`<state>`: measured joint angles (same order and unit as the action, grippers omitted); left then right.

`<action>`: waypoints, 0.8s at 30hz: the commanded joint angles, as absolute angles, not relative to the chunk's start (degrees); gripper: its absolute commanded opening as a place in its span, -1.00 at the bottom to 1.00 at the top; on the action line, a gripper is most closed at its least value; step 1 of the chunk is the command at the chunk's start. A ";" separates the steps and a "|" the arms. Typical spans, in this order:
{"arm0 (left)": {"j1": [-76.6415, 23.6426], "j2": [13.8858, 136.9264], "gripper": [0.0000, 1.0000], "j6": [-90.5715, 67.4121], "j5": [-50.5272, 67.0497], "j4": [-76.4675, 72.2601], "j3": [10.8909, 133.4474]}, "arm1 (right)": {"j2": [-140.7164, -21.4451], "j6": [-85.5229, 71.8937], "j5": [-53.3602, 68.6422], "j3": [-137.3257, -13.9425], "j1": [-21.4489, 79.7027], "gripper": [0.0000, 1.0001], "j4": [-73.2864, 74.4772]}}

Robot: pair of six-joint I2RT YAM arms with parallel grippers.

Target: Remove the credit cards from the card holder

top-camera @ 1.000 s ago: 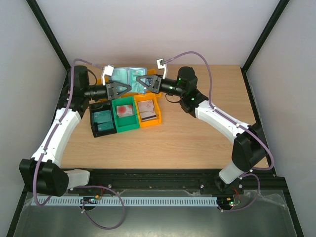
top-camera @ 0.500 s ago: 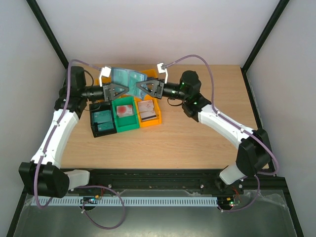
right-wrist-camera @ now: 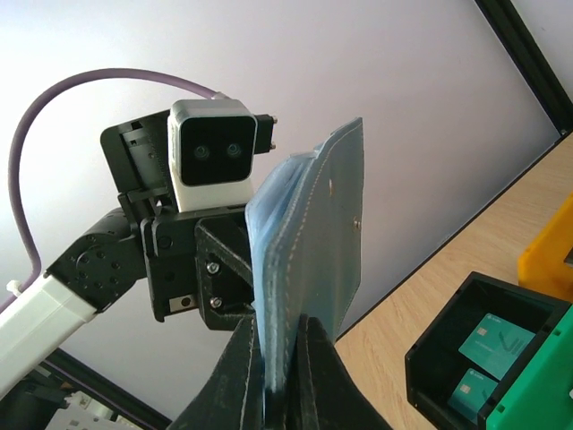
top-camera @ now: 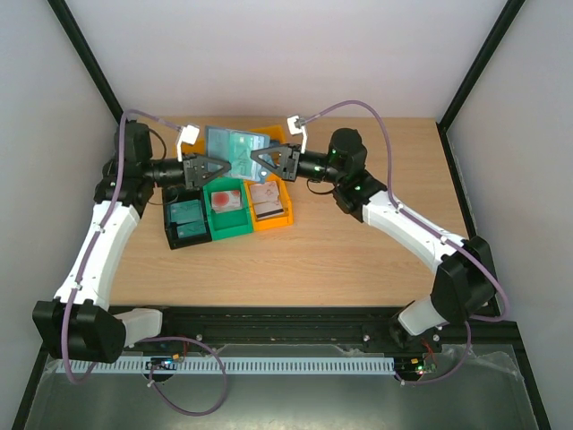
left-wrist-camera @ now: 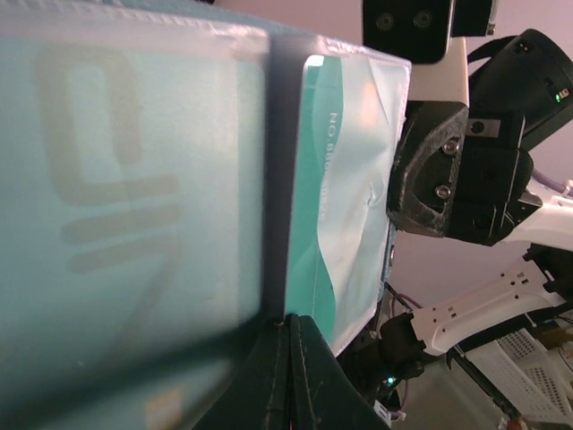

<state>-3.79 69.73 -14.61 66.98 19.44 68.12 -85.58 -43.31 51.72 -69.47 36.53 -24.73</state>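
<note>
the card holder (top-camera: 235,143) hangs in the air in the upper middle of the top view, above the row of bins and clear of the table (top-camera: 358,251). it is spread open like a small book, teal-blue outside, with pale see-through sleeves inside. the left gripper (top-camera: 222,164) comes in from the left and has its empty jaws shut in front of the open sleeves. the right gripper (top-camera: 253,159) comes in from the right and is closed on the holder's right edge. in the left wrist view the sleeves fill the left and middle of the frame, and a teal card (left-wrist-camera: 313,197) sits in the middle sleeve. in the right wrist view the holder stands edge-on, with stitching and a small stud on its cover. below it, the black bin (top-camera: 170,235) holds teal cards (top-camera: 186,219), the green bin (top-camera: 235,228) a red and white card (top-camera: 228,199), and the orange bin (top-camera: 273,220) a pale card (top-camera: 265,195)
</note>
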 commanded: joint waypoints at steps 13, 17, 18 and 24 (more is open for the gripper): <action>-5.95 70.24 -0.47 -21.03 68.70 12.34 66.71 | -85.46 -49.44 60.97 -69.32 37.39 -0.97 -37.62; -8.12 70.90 -0.59 -20.95 70.07 12.15 67.67 | -86.18 -49.52 60.64 -69.09 37.88 -0.97 -37.62; -8.65 70.96 -0.71 -20.23 70.67 12.76 67.97 | -86.23 -49.52 60.51 -69.04 37.88 -0.97 -37.57; -5.55 69.15 -0.95 -17.64 73.51 15.82 68.16 | -84.57 -45.06 57.09 -68.61 35.47 -0.97 -29.71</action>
